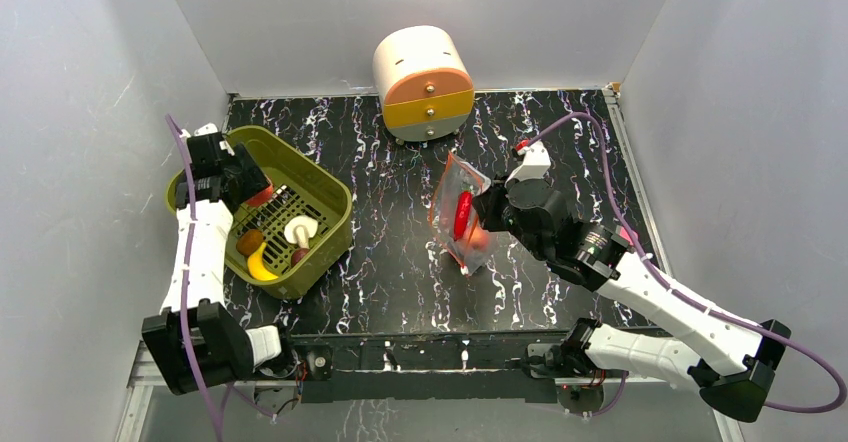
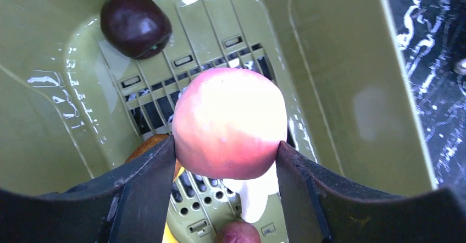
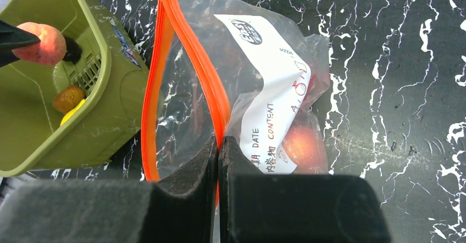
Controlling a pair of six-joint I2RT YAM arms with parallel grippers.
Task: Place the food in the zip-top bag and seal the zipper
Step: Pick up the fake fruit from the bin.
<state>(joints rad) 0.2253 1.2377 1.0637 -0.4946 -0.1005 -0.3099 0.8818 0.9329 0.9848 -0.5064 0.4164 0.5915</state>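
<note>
My left gripper (image 2: pixel 226 154) is shut on a pink-red round fruit (image 2: pixel 229 123) and holds it above the floor of the olive-green basket (image 1: pixel 330 197); the gripper (image 1: pixel 250 184) shows at the basket's far left in the top view. My right gripper (image 3: pixel 218 144) is shut on one side of the red-orange zipper (image 3: pixel 206 72) of the clear zip-top bag (image 3: pixel 258 97), holding its mouth open toward the basket. The bag (image 1: pixel 462 217) stands mid-table and holds a red-orange fruit (image 3: pixel 302 144) behind its white label.
In the basket lie a dark purple ball (image 2: pixel 135 24), a brown piece (image 1: pixel 250 241), a yellow banana (image 1: pixel 261 267) and a white mushroom (image 1: pixel 301 229). A white, orange and yellow drawer unit (image 1: pixel 424 82) stands at the back. Grey walls close in both sides.
</note>
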